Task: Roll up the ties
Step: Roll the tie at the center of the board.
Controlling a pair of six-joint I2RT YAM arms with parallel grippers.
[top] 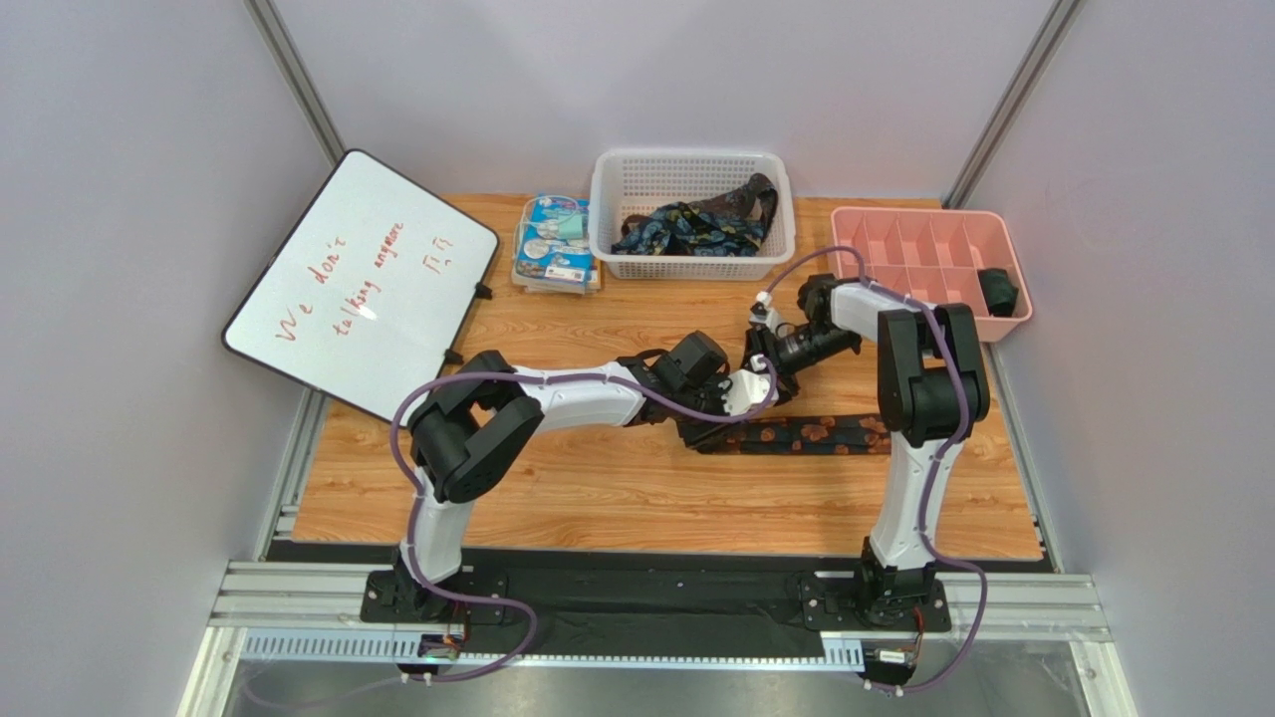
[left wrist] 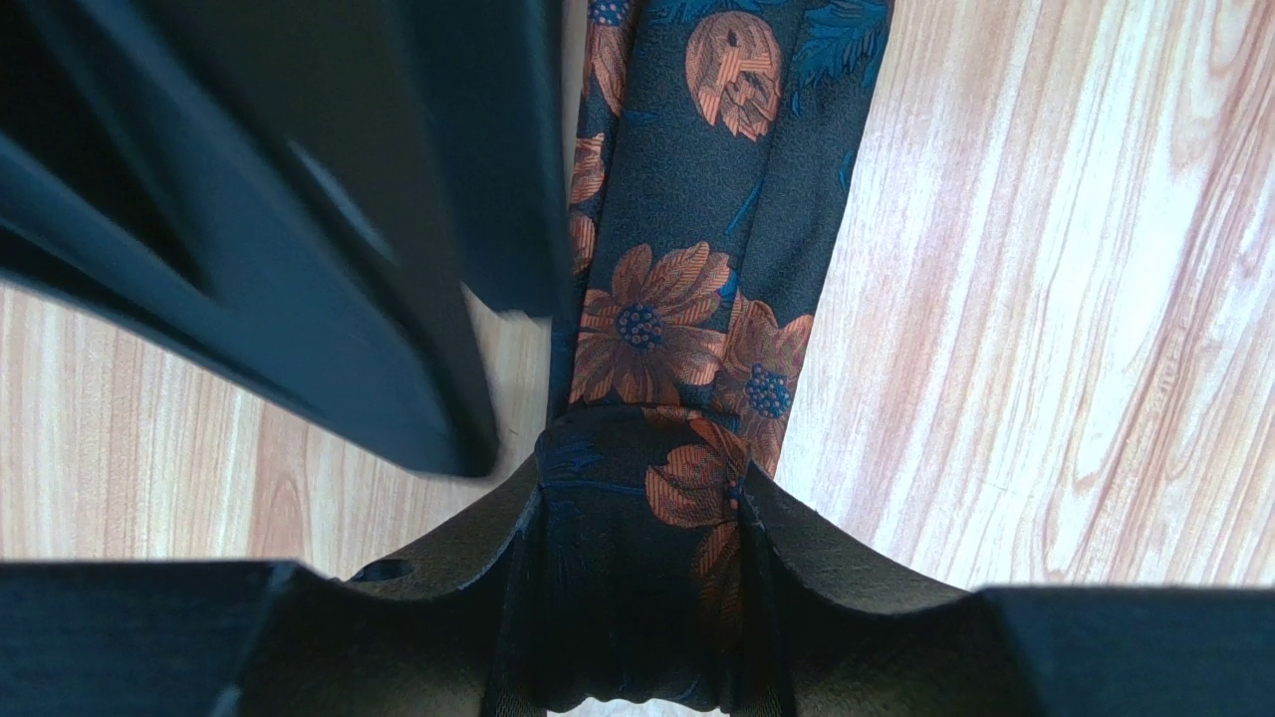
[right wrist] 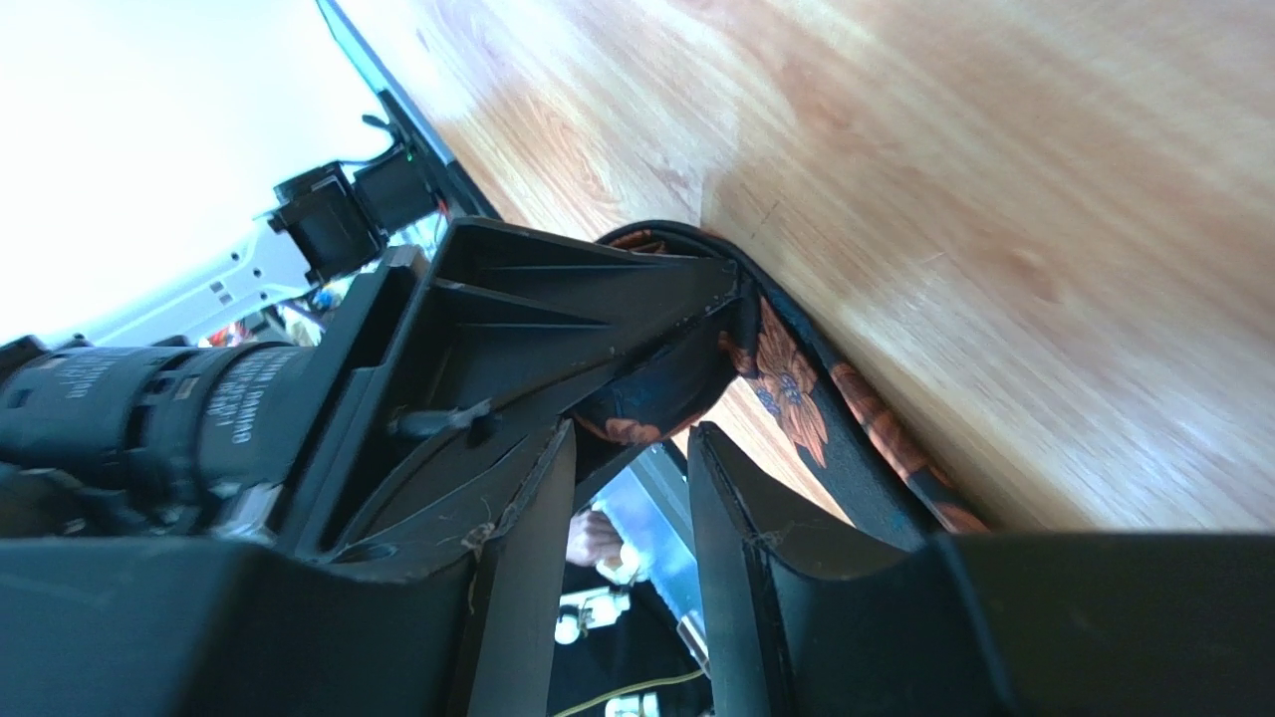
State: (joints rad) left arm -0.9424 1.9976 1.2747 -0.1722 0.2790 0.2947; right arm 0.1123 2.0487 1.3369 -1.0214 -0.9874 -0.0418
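Observation:
A dark navy tie with orange-brown flowers (top: 816, 435) lies in a strip on the wooden table. My left gripper (top: 734, 401) is shut on its rolled left end; in the left wrist view the gripper (left wrist: 641, 516) pinches the fabric and the tie (left wrist: 674, 284) runs away from it. My right gripper (top: 763, 362) hovers just behind the left one, its fingers a little apart with nothing between them. In the right wrist view the right gripper (right wrist: 629, 456) sits beside the left gripper (right wrist: 569, 321) and the tie (right wrist: 793, 392). More ties (top: 696, 224) are heaped in the white basket (top: 617, 177).
A pink divided tray (top: 913, 239) at the back right holds a dark roll (top: 1000, 292). A blue-white printed packet (top: 557, 244) lies left of the basket. A whiteboard (top: 359, 284) leans at the table's left edge.

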